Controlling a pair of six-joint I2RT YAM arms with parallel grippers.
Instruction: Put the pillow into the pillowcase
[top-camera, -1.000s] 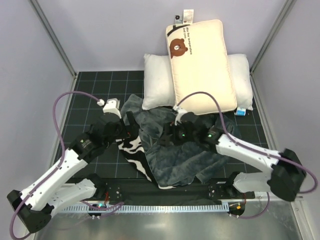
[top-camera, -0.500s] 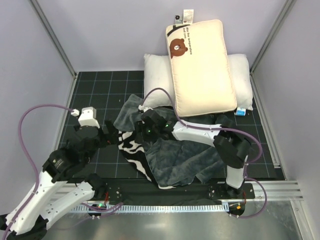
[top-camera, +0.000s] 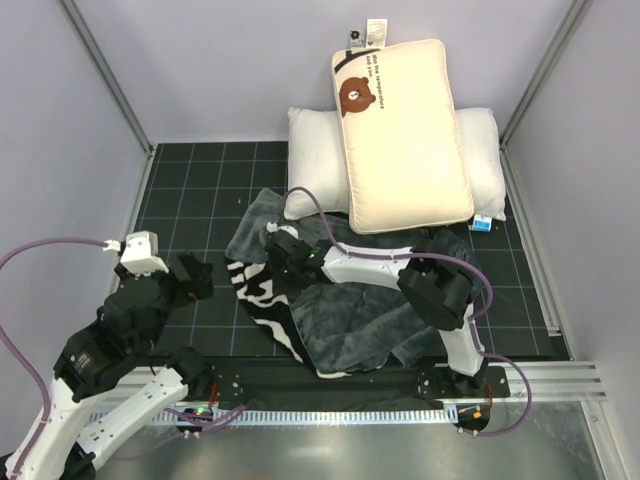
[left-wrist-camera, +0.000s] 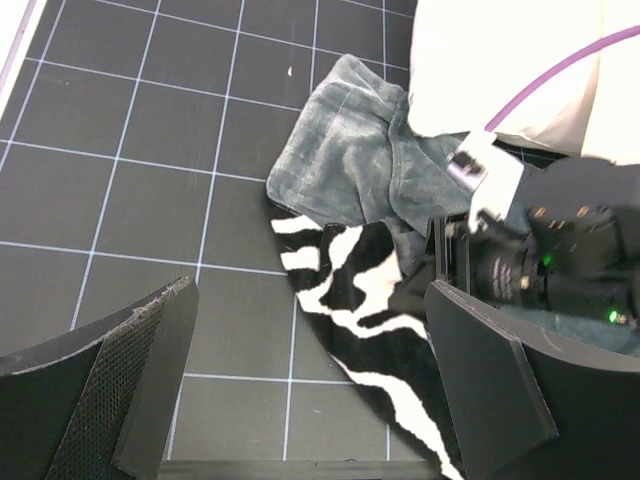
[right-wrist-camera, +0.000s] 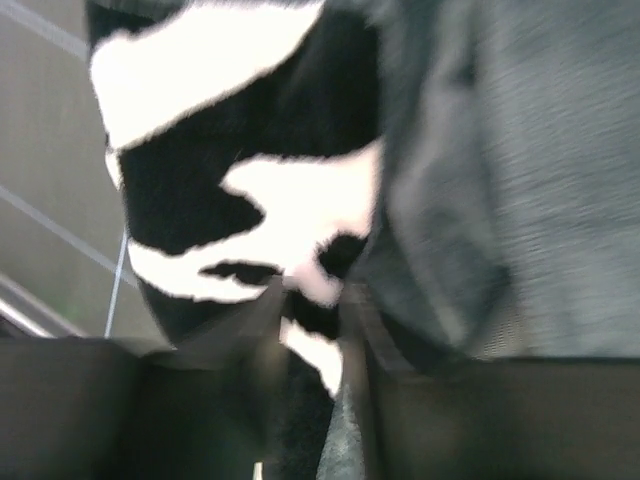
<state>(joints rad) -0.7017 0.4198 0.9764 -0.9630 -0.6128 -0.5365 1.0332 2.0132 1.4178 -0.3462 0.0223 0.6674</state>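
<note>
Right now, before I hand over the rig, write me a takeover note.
Left gripper: open, empty, over the mat beside the pillowcase.
Right gripper: shut on the pillowcase at its zebra-grey fold.
Pillow: lies on the white pillow at the far side, not in the case.
Done: nothing inserted.
Left to do: open the case, slide the pillow in.

pillowcase (top-camera: 350, 315): plush cloth | pillow (top-camera: 405, 140): smooth cloth | table (top-camera: 190, 190): matt black | front strip (top-camera: 350, 450): brushed metal
</note>
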